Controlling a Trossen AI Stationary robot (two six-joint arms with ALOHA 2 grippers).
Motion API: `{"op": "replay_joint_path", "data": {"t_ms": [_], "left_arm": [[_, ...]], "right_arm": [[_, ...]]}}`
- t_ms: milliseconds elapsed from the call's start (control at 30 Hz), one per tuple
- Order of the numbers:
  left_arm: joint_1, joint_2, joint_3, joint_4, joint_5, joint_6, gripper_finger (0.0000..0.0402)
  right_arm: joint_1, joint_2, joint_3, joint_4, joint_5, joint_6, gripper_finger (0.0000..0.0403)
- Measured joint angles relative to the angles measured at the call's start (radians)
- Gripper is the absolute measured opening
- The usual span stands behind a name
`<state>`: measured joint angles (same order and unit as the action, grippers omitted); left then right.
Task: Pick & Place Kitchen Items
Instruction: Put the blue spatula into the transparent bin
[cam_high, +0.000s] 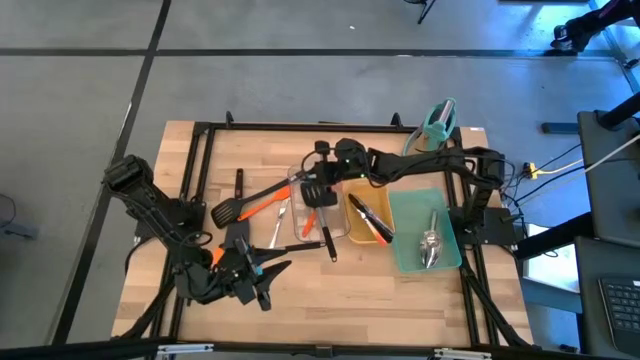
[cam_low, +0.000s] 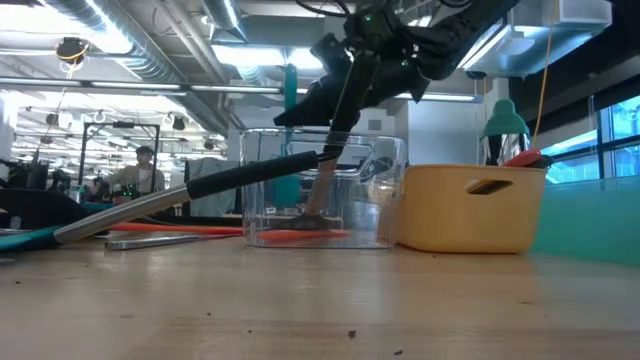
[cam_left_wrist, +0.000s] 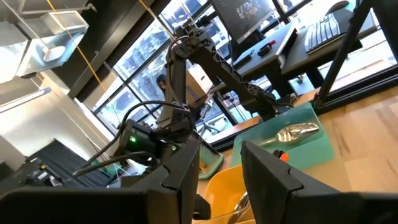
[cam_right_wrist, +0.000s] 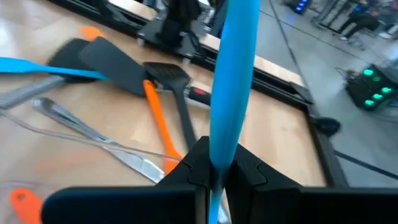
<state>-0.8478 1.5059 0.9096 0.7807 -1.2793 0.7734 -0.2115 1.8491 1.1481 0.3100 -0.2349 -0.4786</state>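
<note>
My right gripper (cam_right_wrist: 214, 177) is shut on a blue spatula (cam_right_wrist: 233, 74) and hovers over the clear tray (cam_high: 340, 232) at mid-table (cam_high: 312, 192). An orange utensil (cam_high: 310, 222) lies in that tray. Left of it on the table lie a black turner with an orange handle (cam_high: 250, 205) and a steel utensil (cam_high: 278, 225). Tongs (cam_high: 370, 222) lie in the yellow tray (cam_high: 352, 238), and a steel spoon (cam_high: 432, 245) in the teal tray (cam_high: 405, 215). My left gripper (cam_high: 272, 272) waits open near the front left, nothing between its fingers (cam_left_wrist: 186, 171). My right gripper pinches the blue spatula's handle (cam_right_wrist: 217, 155) between its two fingers, and the spatula stands upright across them. In the low view the held utensil (cam_low: 330, 150) stands upright in the gripper. Whether its lower end (cam_low: 315, 215) touches the tray floor I cannot tell.
A teal stand (cam_high: 440, 125) is at the far right corner. A second blue spatula (cam_right_wrist: 37, 65) lies on the table by the turner. A long black-handled utensil (cam_low: 230, 180) slants in front of the clear tray. A black frame (cam_high: 200, 150) borders the table.
</note>
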Motion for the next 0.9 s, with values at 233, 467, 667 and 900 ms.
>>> {"op": "replay_joint_path", "data": {"t_ms": [233,467,667,900], "left_arm": [[-0.001,0.000,0.000,0.000,-0.001,0.000,0.0113],[-0.016,0.000,0.000,0.002,-0.002,-0.009,0.0113],[-0.029,0.000,0.000,0.006,-0.004,-0.008,0.0113],[-0.031,0.000,0.000,0.009,-0.010,-0.002,0.0113]], "right_arm": [[0.004,0.071,0.000,0.045,-0.030,0.019,0.0022],[0.002,0.128,0.002,0.110,-0.009,0.026,0.0022],[0.001,0.131,0.004,0.088,-0.010,0.050,0.0023],[0.001,0.141,-0.002,0.009,-0.014,0.101,0.0087]]}}
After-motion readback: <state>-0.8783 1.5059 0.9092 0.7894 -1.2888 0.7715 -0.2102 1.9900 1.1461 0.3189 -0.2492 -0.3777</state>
